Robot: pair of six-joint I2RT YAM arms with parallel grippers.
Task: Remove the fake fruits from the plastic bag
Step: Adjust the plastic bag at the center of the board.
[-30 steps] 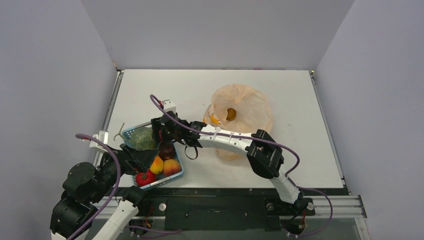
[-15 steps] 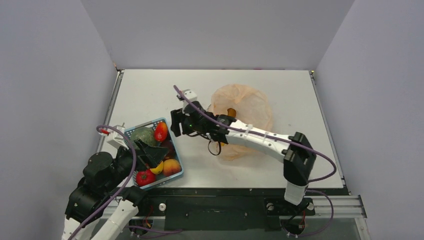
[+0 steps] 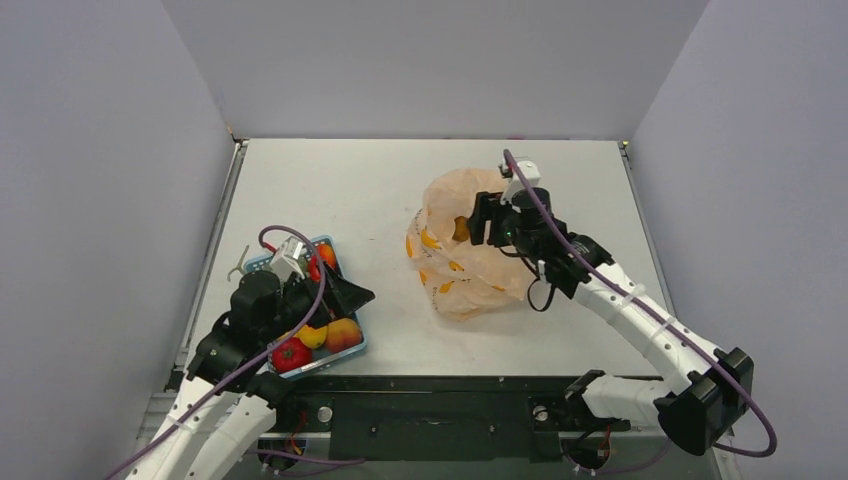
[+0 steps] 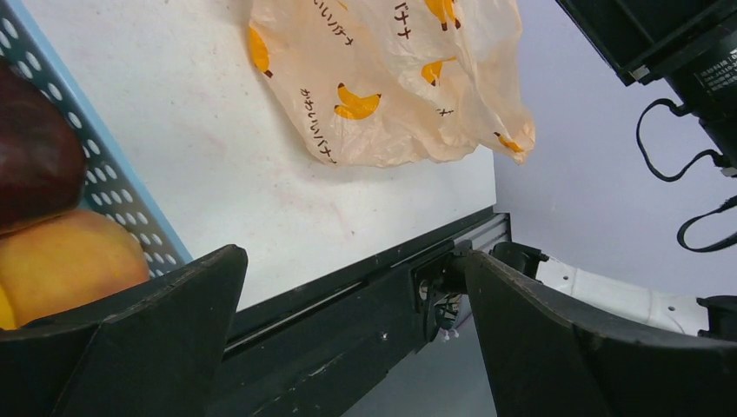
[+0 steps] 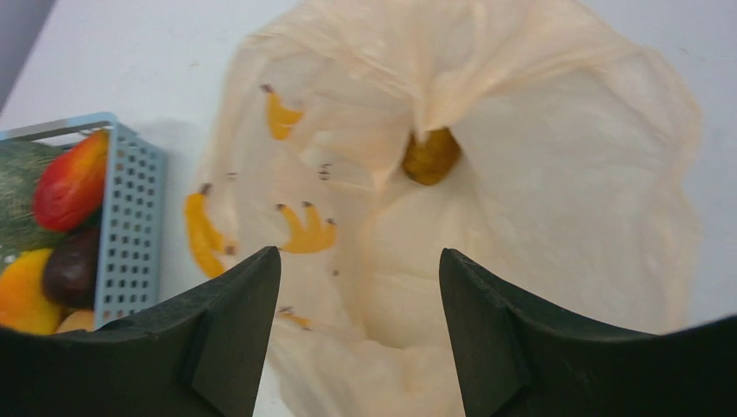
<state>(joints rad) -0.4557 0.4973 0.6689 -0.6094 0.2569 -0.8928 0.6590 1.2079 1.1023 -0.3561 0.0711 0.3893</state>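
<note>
The plastic bag [image 3: 470,262] lies crumpled at mid-table, pale peach with yellow banana prints; it also shows in the left wrist view [image 4: 391,78] and the right wrist view [image 5: 539,217]. A small brown fruit [image 5: 430,156] sits in its opening [image 3: 461,228]. My right gripper [image 3: 477,222] hovers open and empty over the bag's mouth [image 5: 359,256]. The red-orange pointed fruit [image 5: 74,187], the dark purple one [image 5: 74,265] and the orange-yellow mango [image 5: 22,291] lie in the blue basket [image 3: 330,246]. My left gripper [image 3: 358,296] is open and empty at the basket's right edge [image 4: 352,256].
The blue mesh basket [image 5: 130,217] at the near left also holds a green melon [image 5: 17,191], a red tomato-like fruit [image 3: 291,354] and a peach [image 3: 343,333]. The table's black front rail [image 4: 348,295] runs just below the left gripper.
My right gripper left the red-orange fruit in the basket and swung right, open, to above the bag. My left arm moved lower and to the right along the basket.
</note>
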